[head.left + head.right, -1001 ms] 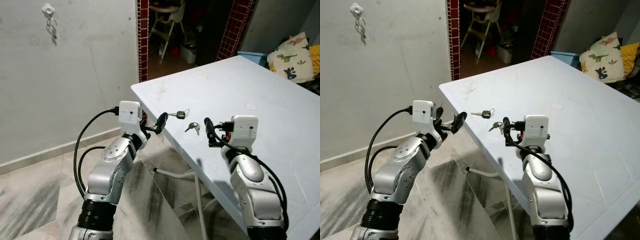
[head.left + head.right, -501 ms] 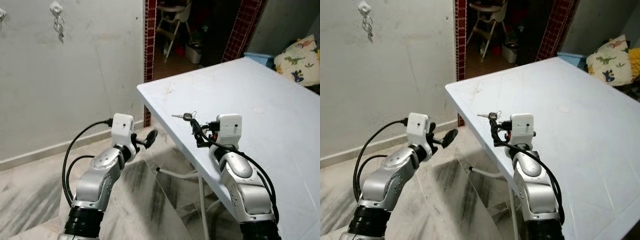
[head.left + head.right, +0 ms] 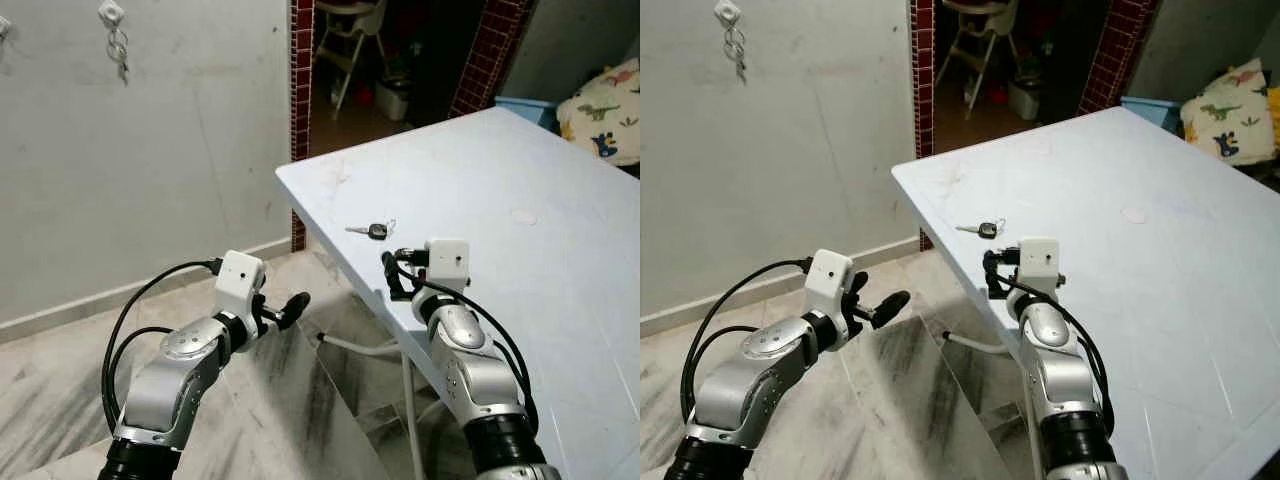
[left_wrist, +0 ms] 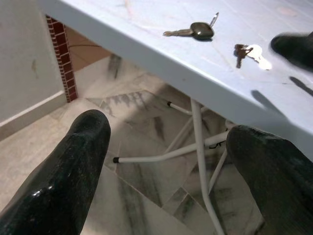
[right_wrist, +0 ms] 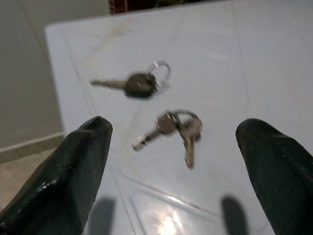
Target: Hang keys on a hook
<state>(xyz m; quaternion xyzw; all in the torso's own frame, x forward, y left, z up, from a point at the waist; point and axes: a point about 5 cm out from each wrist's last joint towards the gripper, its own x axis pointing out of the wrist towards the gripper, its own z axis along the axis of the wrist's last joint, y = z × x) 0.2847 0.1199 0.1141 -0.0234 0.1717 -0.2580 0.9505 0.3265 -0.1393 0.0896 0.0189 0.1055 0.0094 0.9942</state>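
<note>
Keys (image 5: 176, 129) lie on the white table (image 3: 560, 270). Right gripper (image 5: 176, 161) hovers over them, fingers spread, empty. Left gripper (image 4: 171, 161), also spread and empty, sits beside the table edge

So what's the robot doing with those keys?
It is about to pick some up. Its open right gripper hovers over the small silver key bunch on the pale blue table, beside a black-headed key. The left gripper, open, holds nothing. Another key bunch hangs on the white wall hook.

Pale blue table (image 3: 560, 250) on white legs over grey marble floor (image 3: 70, 390). Scuffed whitish wall (image 3: 200, 130), red-tiled doorway (image 3: 300, 90), dinosaur-print cushion (image 3: 612, 88).
</note>
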